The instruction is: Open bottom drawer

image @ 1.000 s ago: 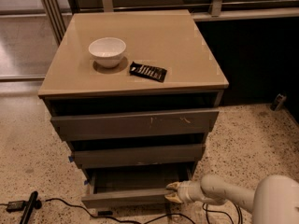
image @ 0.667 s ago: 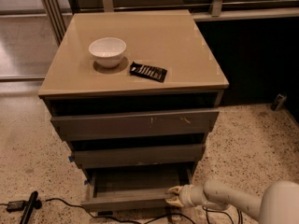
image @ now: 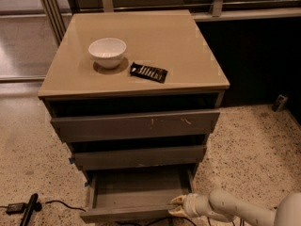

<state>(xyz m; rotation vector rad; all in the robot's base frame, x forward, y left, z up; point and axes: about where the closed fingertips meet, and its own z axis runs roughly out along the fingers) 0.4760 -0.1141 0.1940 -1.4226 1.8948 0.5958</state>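
The bottom drawer [image: 134,213] is the lowest and narrowest of three dark grey-brown drawers in the cabinet. It stands pulled out, its shallow grey box body [image: 138,187] open to view and empty. My gripper [image: 177,205] is at the right end of the drawer's front, at its top edge, on the end of my white arm [image: 225,206] that comes in from the lower right. The mid-width drawer [image: 138,157] and the widest scratched drawer [image: 136,124] sit above it.
A white bowl [image: 107,52] and a black flat packet [image: 148,72] lie on the beige cabinet top [image: 188,46]. A black cable and a black stick-like tool [image: 28,210] lie on the speckled floor at lower left. A dark wall panel stands at the right.
The bottom drawer has slid further out toward the camera, and my gripper has moved toward the camera with its front edge.
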